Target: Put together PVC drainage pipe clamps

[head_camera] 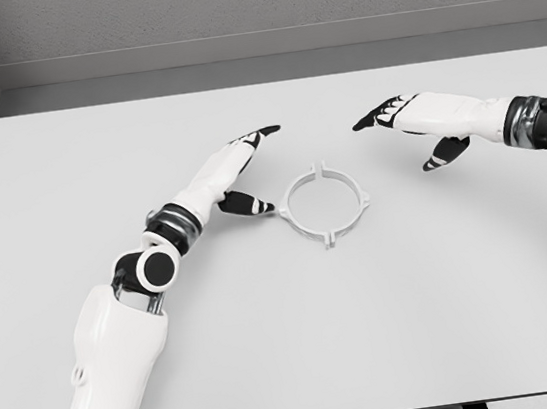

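Clamp ring, round, white, four tabs

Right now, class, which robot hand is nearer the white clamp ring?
Left. The left robot hand sits just beside the clamp ring, thumb almost at its rim; the right robot hand hovers farther off, up-right.

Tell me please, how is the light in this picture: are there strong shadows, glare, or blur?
Head view: the light is soft and even, with no glare on the white table; the clamp ring casts only a faint shadow and stays sharp; the left robot hand and right robot hand show no motion blur; the white ring has low contrast against the table.
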